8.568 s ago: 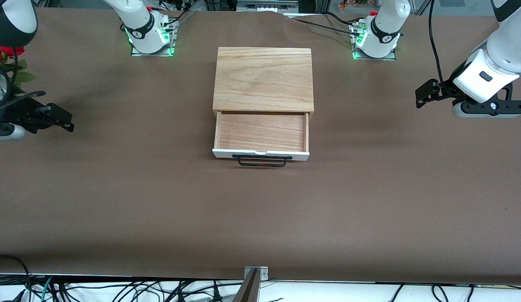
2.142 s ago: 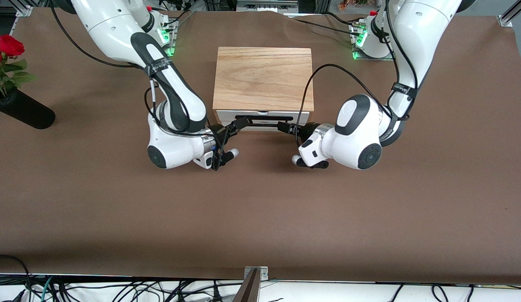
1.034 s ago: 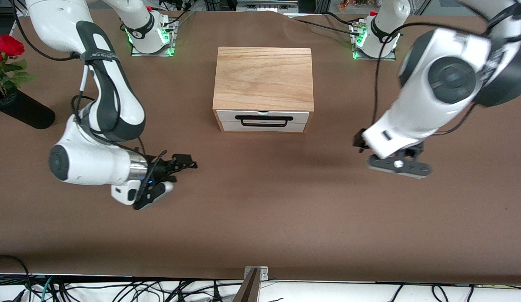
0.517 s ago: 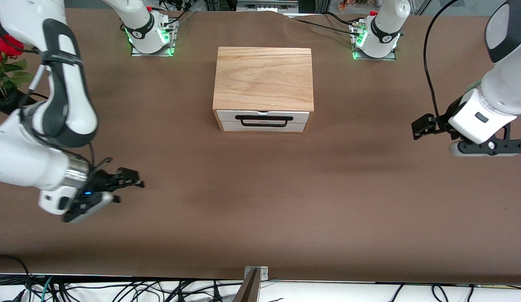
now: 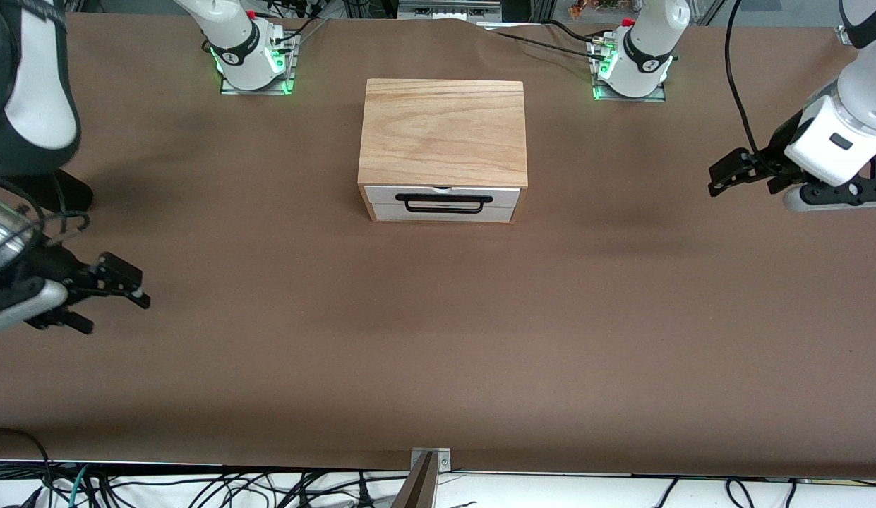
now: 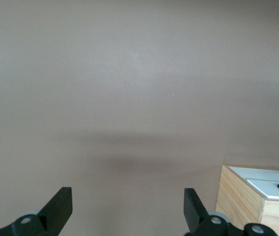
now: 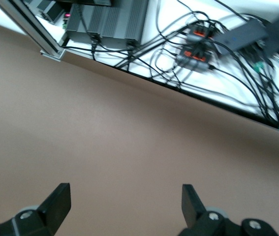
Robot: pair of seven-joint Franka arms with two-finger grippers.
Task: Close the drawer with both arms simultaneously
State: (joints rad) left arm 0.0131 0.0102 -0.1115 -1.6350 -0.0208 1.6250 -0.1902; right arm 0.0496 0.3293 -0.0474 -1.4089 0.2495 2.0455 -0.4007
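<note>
Right gripper (image 5: 120, 286): lower left of the front view, over bare table at the right arm's end. In the right wrist view its fingers (image 7: 55, 201) stand wide apart with nothing between them, looking out at the table edge and the cables past it, not at the box.

Drawer (image 5: 442, 204): centre of the front view, just above the middle. Its white front sits flush in the oak box (image 5: 443, 132), and the black handle (image 5: 443, 204) lies against the panel. By the look of it the drawer is already shut.

Long axis: the front panel and handle run across the frame, from one arm's end of the table toward the other. Any push would go straight into the box, toward the bases.

Left gripper (image 5: 728, 171): right edge of the front view, level with the box, over bare table. Its fingers (image 6: 58, 206) are also spread wide and empty; the left wrist view catches a corner of the box and drawer front.

Which is nearer: both are well apart from the drawer, one on each side. I judge no further push is needed.
</note>
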